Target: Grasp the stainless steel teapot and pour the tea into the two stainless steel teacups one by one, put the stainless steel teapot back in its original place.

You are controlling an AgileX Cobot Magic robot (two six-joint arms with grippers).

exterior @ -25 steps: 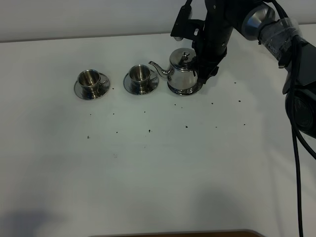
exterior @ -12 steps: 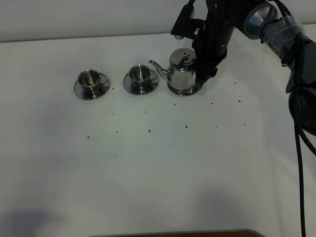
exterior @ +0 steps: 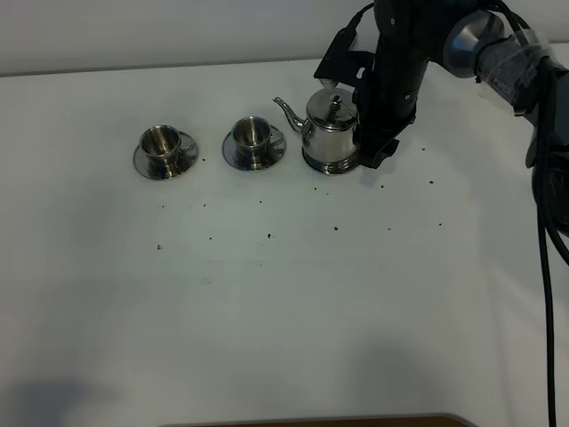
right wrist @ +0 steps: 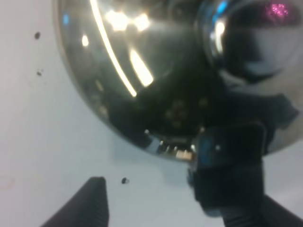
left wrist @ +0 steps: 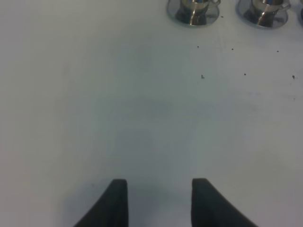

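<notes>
We log right gripper [exterior: 375,153] at 3 o'clock of teapot [exterior: 329,138], jaws wide, unclamped; left gripper [left wrist: 158,201] jaws apart, holding nothing.

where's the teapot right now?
In the exterior high view, the stainless steel teapot stands right of centre at the far side of the table, just right of the right-hand teacup, with the right gripper at its handle side.

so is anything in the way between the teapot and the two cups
Nothing visible blocks the teapot from the nearer teacup: only table surface lies between. The farther teacup stands beyond it in the same row.
</notes>
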